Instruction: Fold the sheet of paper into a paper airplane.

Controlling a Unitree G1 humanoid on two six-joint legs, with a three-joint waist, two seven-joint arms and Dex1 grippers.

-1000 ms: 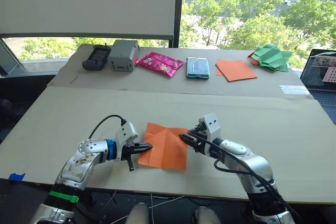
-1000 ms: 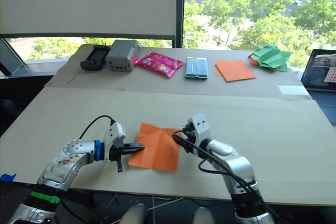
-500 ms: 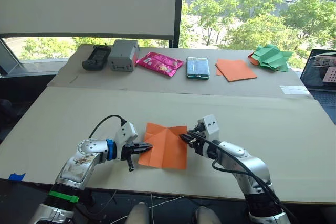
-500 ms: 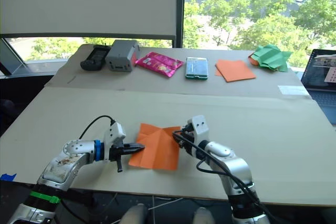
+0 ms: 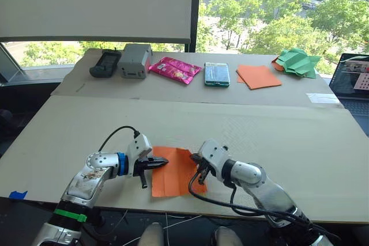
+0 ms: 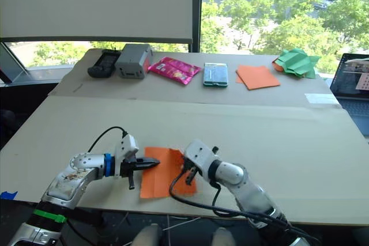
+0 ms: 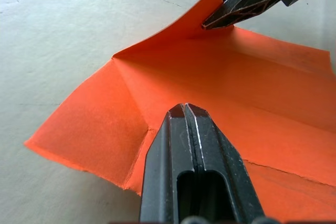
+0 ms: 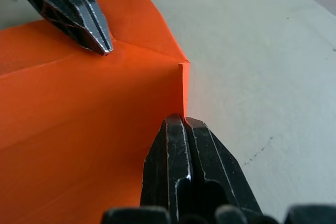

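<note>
paper [image 5: 171,171] lies on the cardboard table [image 5: 277,136] near its front edge, between the two grippers, spread out as a broad, creased sheet; it is about as wide as it is deep, with no point formed yet; left gripper [image 5: 163,162] has its fingers pressed together, tips resting on the paper's left part, seemingly to pin it so it cannot slide; right gripper [image 5: 201,175] also has its fingers together, and the left wrist view shows them pinching a raised corner of the paper [image 7: 214,4], likely carrying that flap over to lay a lengthwise crease; the right wrist view shows a folded edge and a small turned corner just beyond its tips; judged so, the fold is in hand and early; stack [image 5: 258,76] and green paper [image 5: 297,62] sit well beyond the paper, at the far side.
</note>
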